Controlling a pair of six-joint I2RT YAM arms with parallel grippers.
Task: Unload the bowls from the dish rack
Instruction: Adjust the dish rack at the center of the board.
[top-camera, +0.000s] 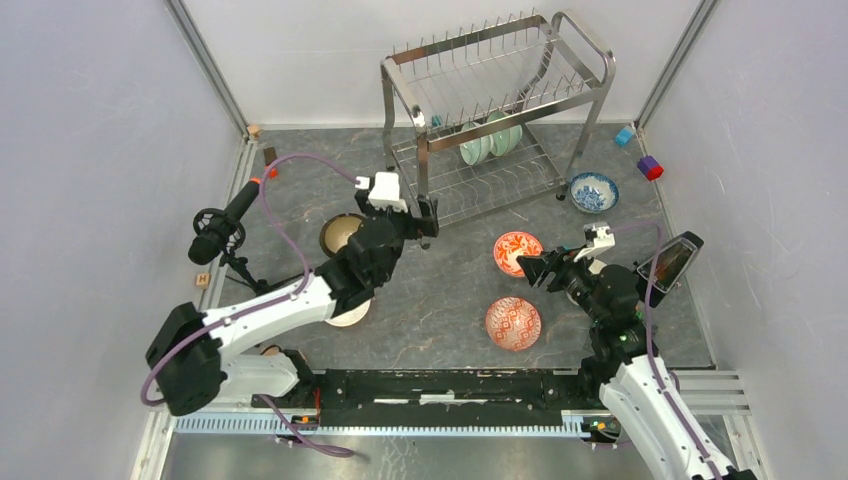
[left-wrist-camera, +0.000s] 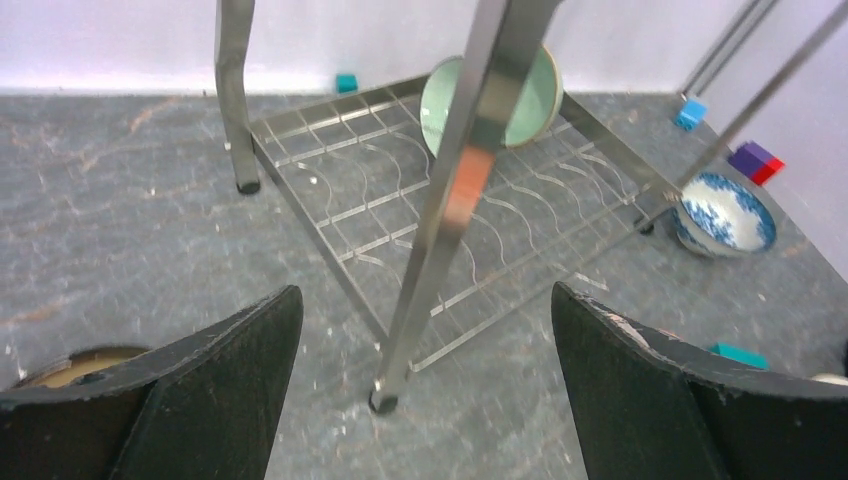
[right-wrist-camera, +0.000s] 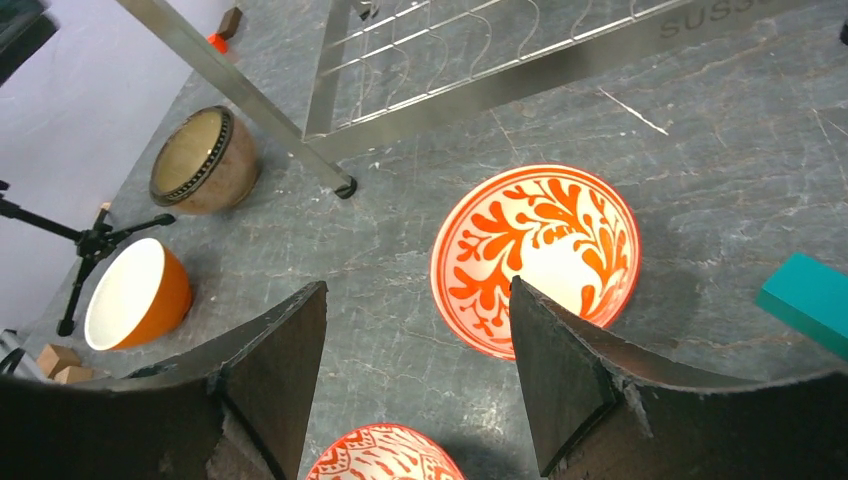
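Observation:
The steel dish rack (top-camera: 497, 110) stands at the back, with two pale green bowls (top-camera: 490, 140) upright on its lower tier. On the table lie a blue-and-white bowl (top-camera: 593, 191), two red-orange patterned bowls (top-camera: 517, 252) (top-camera: 513, 323), a dark brown bowl (top-camera: 341, 234) and an orange bowl with a white inside (right-wrist-camera: 135, 293). My left gripper (top-camera: 428, 222) is open and empty in front of the rack's near left leg (left-wrist-camera: 455, 200); a green bowl (left-wrist-camera: 540, 95) shows behind that leg. My right gripper (right-wrist-camera: 418, 285) is open and empty, well above the table beside the farther red-orange bowl (right-wrist-camera: 535, 250).
A microphone on a small tripod (top-camera: 220, 235) stands at the left. Small blocks lie about: teal (top-camera: 624, 136) and purple-red (top-camera: 650, 168) at the back right, a wooden one (top-camera: 202, 280) at the left, a teal one (right-wrist-camera: 810, 300) near my right gripper. Walls close in three sides.

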